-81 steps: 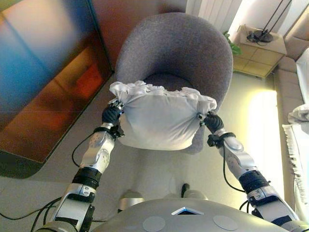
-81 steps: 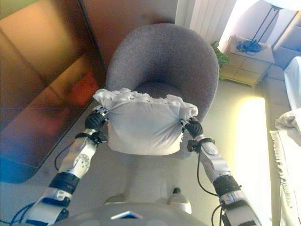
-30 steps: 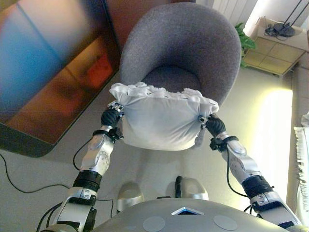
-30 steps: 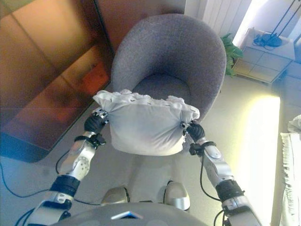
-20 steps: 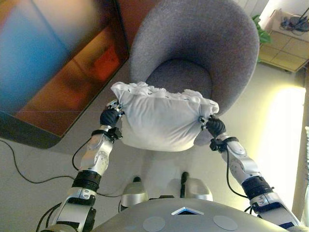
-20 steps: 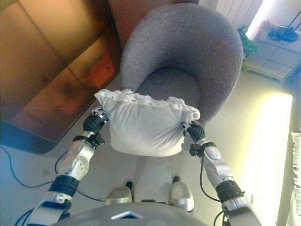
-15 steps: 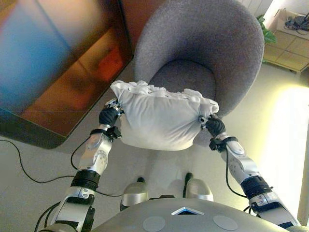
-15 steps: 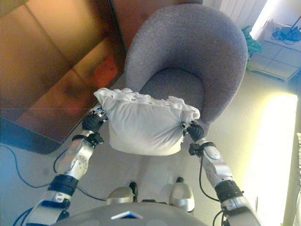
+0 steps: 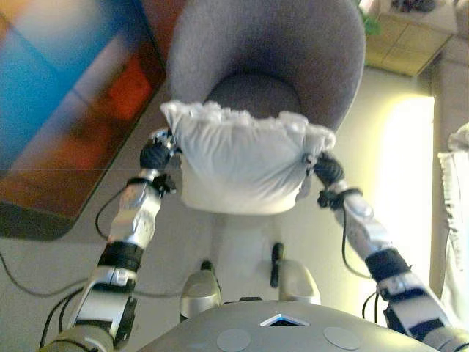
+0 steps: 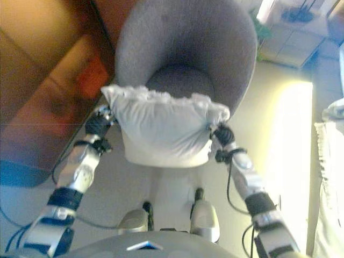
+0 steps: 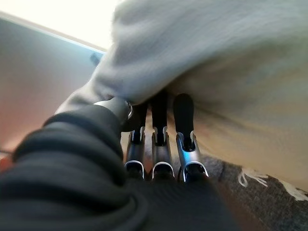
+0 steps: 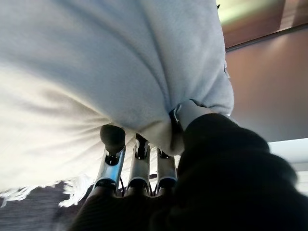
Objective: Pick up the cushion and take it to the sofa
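— Cushion (image 9: 242, 165) is up at the grey sofa (image 9: 293, 66), hanging in the air in front of it between both arms. How's the grip?

— Each hand pinches 1 top corner. The left hand (image 9: 155, 154) has the fabric bunched between thumb and curled fingers (image 11: 183, 113); the right hand (image 9: 327, 169) does the same at the far corner, its fingers (image 12: 112, 136) dug into the cloth.

— So what makes the carry go well?

— I'd keep the 2 hands level and the same way apart, so the cover stays taut and neither corner slips. Moving the body slowly toward the sofa should stop the cushion swinging. It hangs low in front, so the feet want room under it.

— And the cushion itself?

— White, soft, plump, with a frilled edge (image 10: 161, 97) along the top. It sags into a rounded belly below the 2 gathered corners. Looks light, but the loose cover could creep through a weak pinch.
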Controlling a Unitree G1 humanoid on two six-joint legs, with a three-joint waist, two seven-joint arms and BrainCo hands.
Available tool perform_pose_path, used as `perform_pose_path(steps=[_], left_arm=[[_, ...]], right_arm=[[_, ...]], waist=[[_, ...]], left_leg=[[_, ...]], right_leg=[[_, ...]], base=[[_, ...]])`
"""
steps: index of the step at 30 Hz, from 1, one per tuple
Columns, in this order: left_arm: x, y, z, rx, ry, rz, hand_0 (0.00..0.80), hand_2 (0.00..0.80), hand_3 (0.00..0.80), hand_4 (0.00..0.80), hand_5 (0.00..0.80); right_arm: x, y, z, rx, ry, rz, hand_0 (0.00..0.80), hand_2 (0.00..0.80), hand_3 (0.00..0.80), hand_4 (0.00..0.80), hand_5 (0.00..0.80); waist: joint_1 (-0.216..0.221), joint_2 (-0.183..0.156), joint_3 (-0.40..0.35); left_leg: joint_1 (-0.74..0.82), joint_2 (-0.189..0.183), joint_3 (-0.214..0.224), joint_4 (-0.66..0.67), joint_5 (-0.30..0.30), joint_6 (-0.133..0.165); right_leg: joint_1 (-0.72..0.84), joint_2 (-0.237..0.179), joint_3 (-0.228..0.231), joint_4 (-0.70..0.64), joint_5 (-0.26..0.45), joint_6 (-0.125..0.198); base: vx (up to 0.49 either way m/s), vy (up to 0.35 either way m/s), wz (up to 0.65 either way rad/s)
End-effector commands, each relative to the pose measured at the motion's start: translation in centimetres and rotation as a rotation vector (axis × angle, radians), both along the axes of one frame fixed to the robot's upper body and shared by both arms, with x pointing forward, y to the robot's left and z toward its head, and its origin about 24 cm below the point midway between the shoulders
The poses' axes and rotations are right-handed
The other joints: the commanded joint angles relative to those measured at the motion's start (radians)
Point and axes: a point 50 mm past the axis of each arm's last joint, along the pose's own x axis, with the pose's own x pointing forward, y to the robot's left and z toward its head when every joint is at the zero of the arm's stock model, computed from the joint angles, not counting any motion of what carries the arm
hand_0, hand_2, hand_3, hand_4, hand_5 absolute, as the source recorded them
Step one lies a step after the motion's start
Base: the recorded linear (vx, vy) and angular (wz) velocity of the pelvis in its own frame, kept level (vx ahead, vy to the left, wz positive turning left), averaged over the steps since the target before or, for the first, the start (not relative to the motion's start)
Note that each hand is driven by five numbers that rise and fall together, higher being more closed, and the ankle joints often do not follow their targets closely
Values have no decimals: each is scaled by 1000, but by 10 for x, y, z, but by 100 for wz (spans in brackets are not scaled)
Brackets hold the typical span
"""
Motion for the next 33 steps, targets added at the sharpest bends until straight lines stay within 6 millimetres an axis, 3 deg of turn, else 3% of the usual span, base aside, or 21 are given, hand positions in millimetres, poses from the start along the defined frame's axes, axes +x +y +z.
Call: perform_pose_path(steps=[1,4,6,9,12,15,22,33], left_arm=[[21,-23,89,-11,-356,-79,800,800,800,800,800],[28,-31,108,-48,-400,-106,800,800,800,800,800],[36,-38,129,-74,-433,-113,800,800,800,800,800],[43,-43,156,-43,-479,-72,800,800,800,800,800],[46,-43,160,-16,-460,-59,800,800,800,800,800],[51,-43,160,5,-426,-51,800,800,800,800,800],[57,-55,171,-7,-399,-48,800,800,800,800,800],[67,-51,197,19,-387,28,800,800,800,800,800]], right_arm=[[20,45,90,140,-326,134,800,800,800,800,800],[27,50,115,135,-390,160,800,800,800,800,800],[32,52,136,100,-439,166,800,800,800,800,800],[36,54,158,73,-480,172,800,800,800,800,800],[39,59,162,57,-453,165,800,800,800,800,800],[42,62,161,48,-426,161,800,800,800,800,800],[50,65,167,26,-396,141,800,800,800,800,800],[66,64,192,-36,-387,93,800,800,800,800,800]], waist=[[-11,0,40],[-9,7,55],[-11,16,69],[-22,12,92],[-22,4,90],[-23,2,89],[-28,7,101],[-25,15,102]], left_leg=[[-152,12,-99,67,74,-43],[-216,-8,-156,128,50,-50],[-247,-7,-132,139,50,-41],[-327,3,-105,256,-1,-41],[-359,17,-101,368,-72,-35],[-359,22,-102,392,-92,-37],[-340,10,-96,335,-61,-47],[-335,13,-79,284,-30,-59]], right_leg=[[-9,-98,33,121,-90,89],[-70,-97,68,162,-99,86],[-126,-100,72,229,-118,87],[-217,-107,84,372,-170,75],[-251,-111,97,474,-220,58],[-258,-119,104,499,-234,59],[-241,-129,109,443,-202,79],[-229,-154,93,384,-176,94]], base=[[-173,130,-20],[-94,121,-34],[-148,107,-49],[-118,40,2],[68,-14,-5],[107,7,2],[26,-1,-2],[22,12,0]])
